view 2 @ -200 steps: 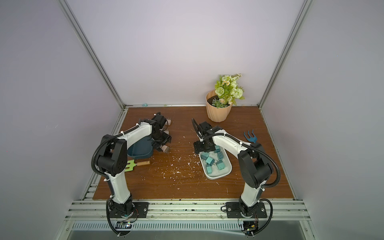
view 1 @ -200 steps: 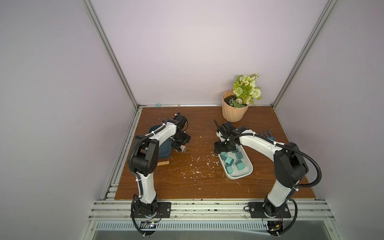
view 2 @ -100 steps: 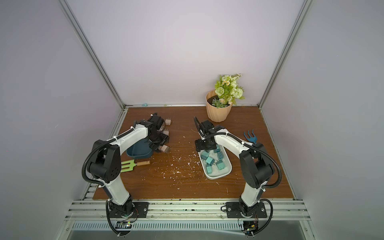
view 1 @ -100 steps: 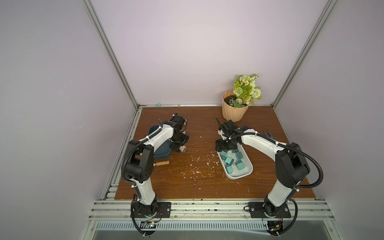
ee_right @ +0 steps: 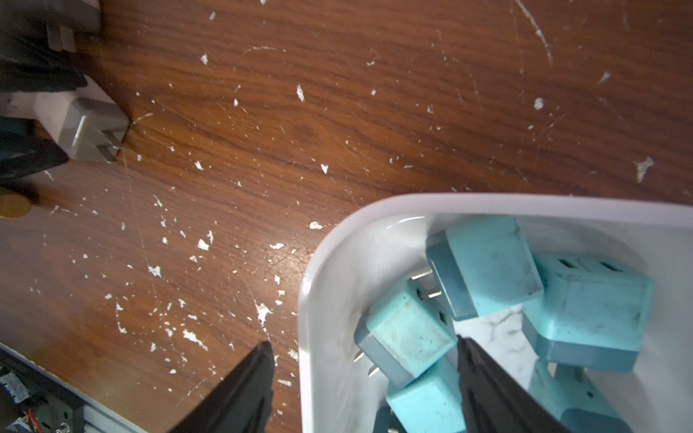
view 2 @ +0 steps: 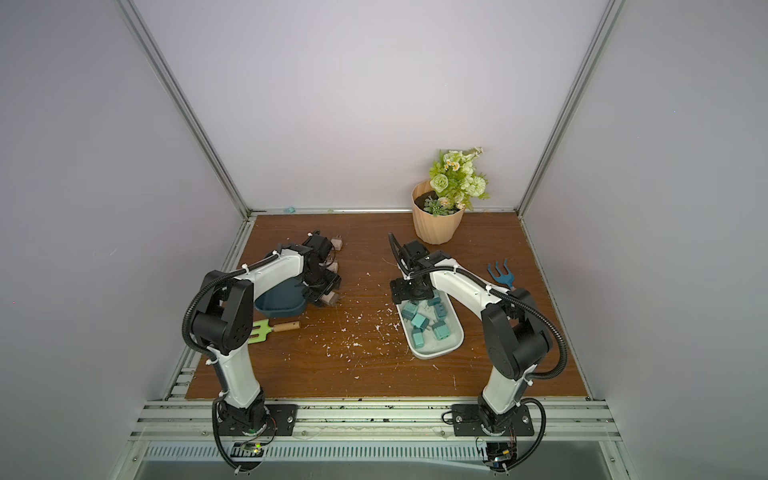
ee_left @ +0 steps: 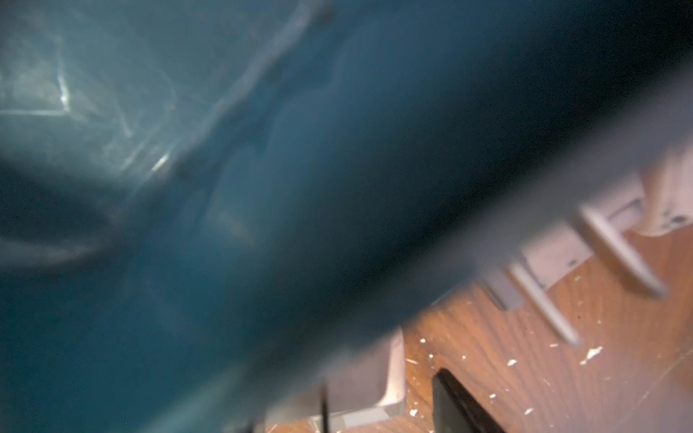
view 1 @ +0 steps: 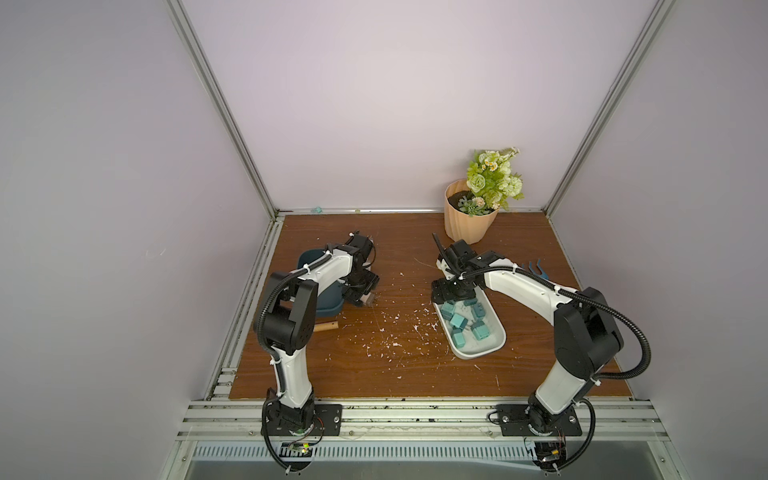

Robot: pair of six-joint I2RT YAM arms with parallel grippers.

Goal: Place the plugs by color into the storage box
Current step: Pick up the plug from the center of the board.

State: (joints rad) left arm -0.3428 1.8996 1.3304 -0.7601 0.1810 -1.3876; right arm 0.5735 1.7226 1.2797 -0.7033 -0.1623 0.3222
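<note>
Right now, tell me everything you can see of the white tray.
The white tray is an oblong, round-cornered dish, seemingly glossy plastic, with a marbled floor. It lies flat on the wooden table before the right arm, holding teal plugs. The open right tool straddles its rim at the far end, one finger inside.

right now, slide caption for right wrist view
Open right gripper straddles rim of the white tray, teal plugs piled inside.

Wooden table (view 1: 415, 374) with white tray (view 1: 473, 354), flowerpot (view 1: 467, 226)
</note>
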